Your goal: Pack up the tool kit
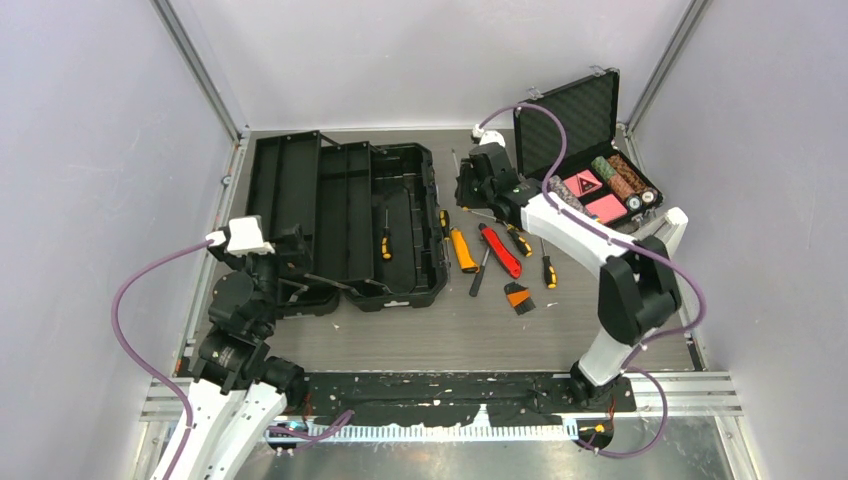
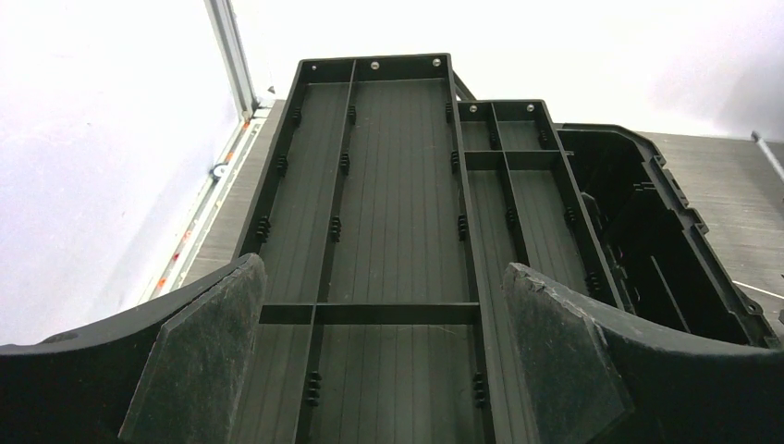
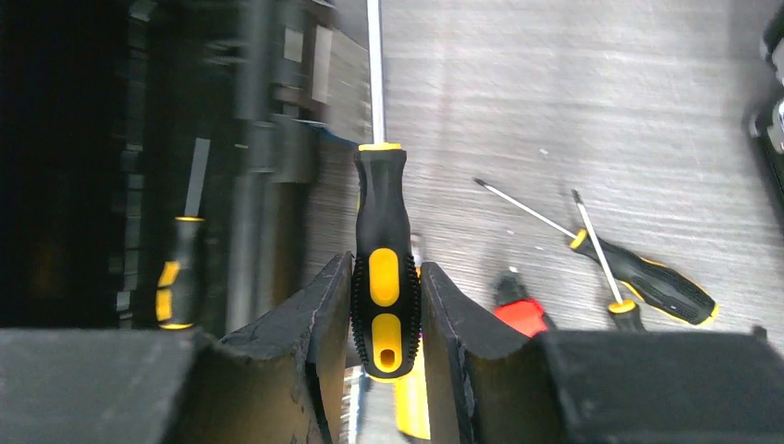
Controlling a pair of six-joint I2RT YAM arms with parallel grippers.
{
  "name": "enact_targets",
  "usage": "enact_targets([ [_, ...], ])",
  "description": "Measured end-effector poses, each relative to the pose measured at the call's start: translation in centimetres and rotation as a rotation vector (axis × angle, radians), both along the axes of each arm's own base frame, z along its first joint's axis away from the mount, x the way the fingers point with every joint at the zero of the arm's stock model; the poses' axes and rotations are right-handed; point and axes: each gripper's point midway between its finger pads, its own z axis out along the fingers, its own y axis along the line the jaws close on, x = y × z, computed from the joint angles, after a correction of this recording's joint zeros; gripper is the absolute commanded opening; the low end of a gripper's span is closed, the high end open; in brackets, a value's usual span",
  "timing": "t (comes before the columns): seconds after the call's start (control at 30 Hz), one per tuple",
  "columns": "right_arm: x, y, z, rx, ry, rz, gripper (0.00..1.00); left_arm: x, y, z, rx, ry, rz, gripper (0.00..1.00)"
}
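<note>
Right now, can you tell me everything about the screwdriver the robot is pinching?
The black-and-yellow-handled screwdriver has a ribbed, rubbery-looking black grip, yellow oval inlays, a yellow collar and a thin silver metal shaft pointing up out of the wrist camera's picture; its tip is out of view. The right gripper is shut on the handle's butt end, one finger pressing each side. It seems to hang above the grey table, beside the open black plastic toolbox.
</note>
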Motion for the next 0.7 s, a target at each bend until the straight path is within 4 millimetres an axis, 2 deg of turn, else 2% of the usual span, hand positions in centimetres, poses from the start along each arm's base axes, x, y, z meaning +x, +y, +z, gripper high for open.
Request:
enact_targets([
  [0.03, -0.2, 0.6, 1.7, 0.024, -0.037, 0.012, 0.08, 0.0, 0.0, 0.0, 0.000, 0.000, 0.000, 0.99],
  [0.13, -1.5, 3.2, 4.9, 0.085, -0.107, 0.063, 0.07, 0.1, 0.1, 0.1, -0.001, -0.004, 0.005, 1.00],
  [0.2, -2.7, 5.3, 5.8, 0.125, -0.119, 0.103, 0.06, 0.1, 0.1, 0.0, -0.001, -0.002, 0.007, 1.00],
  [0.27, -4.1, 7.5, 5.9, 0.156, -0.108, 0.136, 0.06, 0.2, 0.0, 0.0, -0.001, -0.003, 0.007, 1.00],
  [0.4, -6.3, 10.8, 4.6, 0.187, -0.059, 0.173, 0.08, 0.2, 0.0, 0.0, -0.002, -0.003, 0.007, 1.00],
  [0.5, -6.8, 13.0, 3.1, 0.182, -0.020, 0.186, 0.10, 0.2, 0.0, 0.0, -0.002, -0.003, 0.007, 1.00],
  [0.6, -6.7, 15.0, 0.4, 0.146, 0.017, 0.185, 0.15, 0.2, 0.1, 0.1, -0.002, -0.005, 0.007, 1.00],
  [0.7, -7.0, 15.2, -2.8, 0.090, 0.067, 0.169, 0.20, 0.0, 0.1, 0.3, -0.005, -0.013, 0.007, 1.00],
])
